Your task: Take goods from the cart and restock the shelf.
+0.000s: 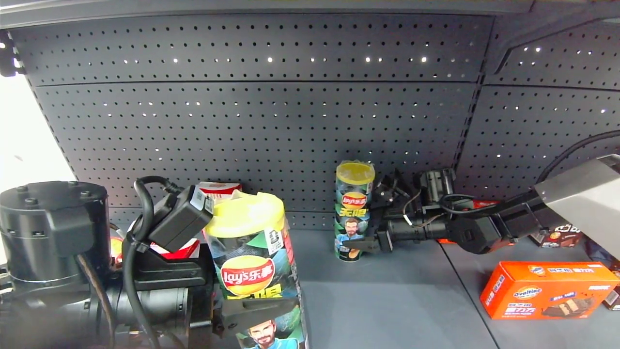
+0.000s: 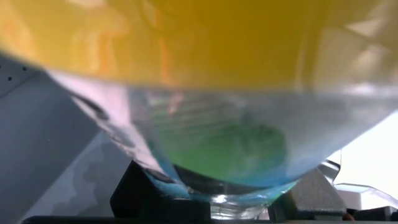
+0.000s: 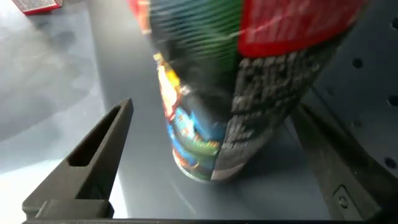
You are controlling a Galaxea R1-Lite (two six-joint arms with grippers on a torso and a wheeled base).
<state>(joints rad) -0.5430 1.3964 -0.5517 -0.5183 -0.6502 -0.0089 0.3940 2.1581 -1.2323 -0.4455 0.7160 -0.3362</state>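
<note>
Head view: the left gripper [image 1: 254, 305] grips the held can [image 1: 247, 271], low on the left. The standing can [image 1: 353, 213] is on the shelf [image 1: 387, 300] by the back wall [image 1: 252, 126], inside the wide-open right gripper [image 1: 370, 215]. Bare shelf lies between it and the orange box [image 1: 547, 288].

Left wrist view: fingers [image 2: 143, 193] press the held can [image 2: 211, 137].

Right wrist view: a gap sits between the standing can [image 3: 217, 112] and one finger [image 3: 93, 162].

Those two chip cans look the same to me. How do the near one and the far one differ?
The near can is clamped in the left hand, while the far can stands upright on the shelf. The right hand sits open around the far can, unlike the tight grip on the near can. Both have yellow lids and matching wraps.
</note>
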